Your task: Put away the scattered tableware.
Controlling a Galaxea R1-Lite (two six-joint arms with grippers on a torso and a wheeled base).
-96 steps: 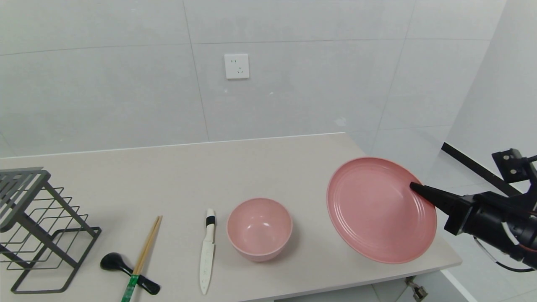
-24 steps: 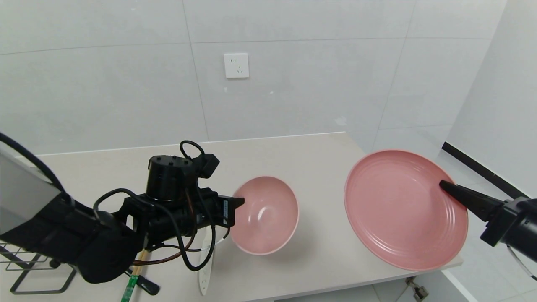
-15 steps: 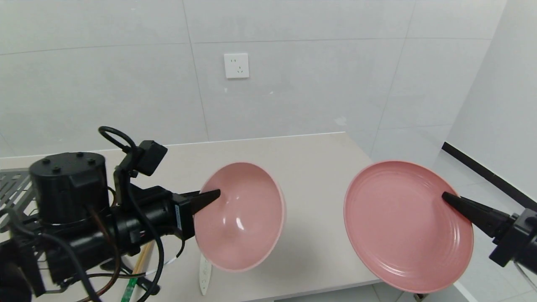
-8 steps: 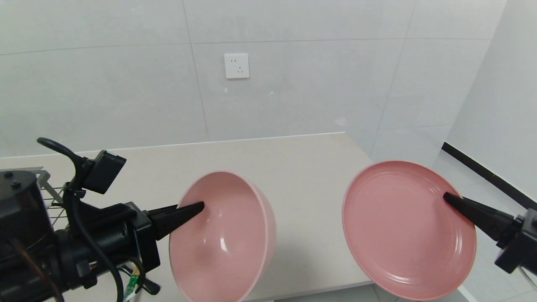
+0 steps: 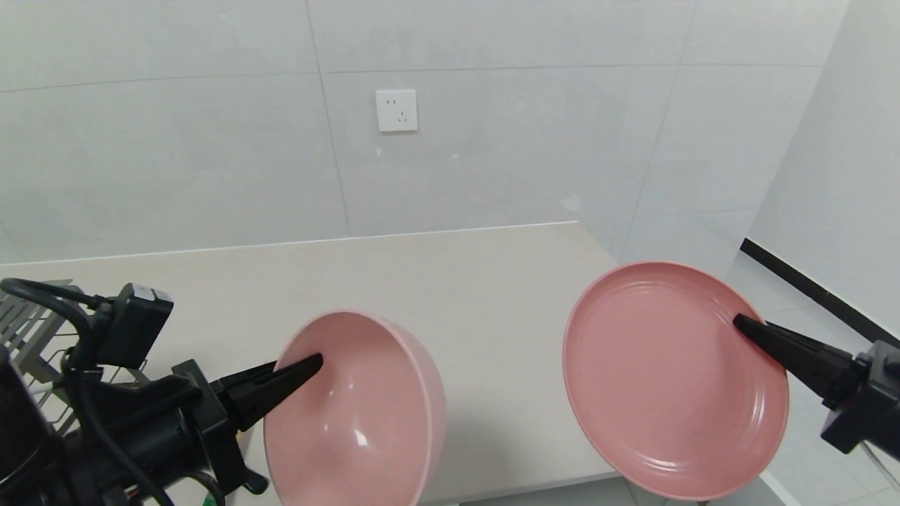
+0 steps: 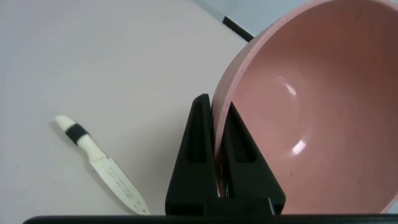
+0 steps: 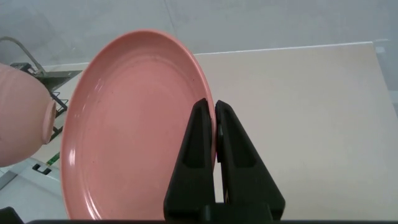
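- Bowl [image 5: 365, 414], pink: lifted off the table [image 5: 457, 281] at the near edge, left of centre, tipped on its side; rim clamped in left gripper [image 5: 313, 362], one finger inside, one outside.
- Plate [image 5: 661, 379], pink: tilted steeply above the near right corner; rim pinched by right gripper [image 5: 742, 323].
- Knife [image 6: 102, 174], white: flat on the table, below the bowl.
- Rack [image 5: 28, 309], wire: left edge.
- Socket [image 5: 396, 110]: far wall.

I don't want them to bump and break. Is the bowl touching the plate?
Apart. The head view shows a wide stretch of table between the bowl and the plate.
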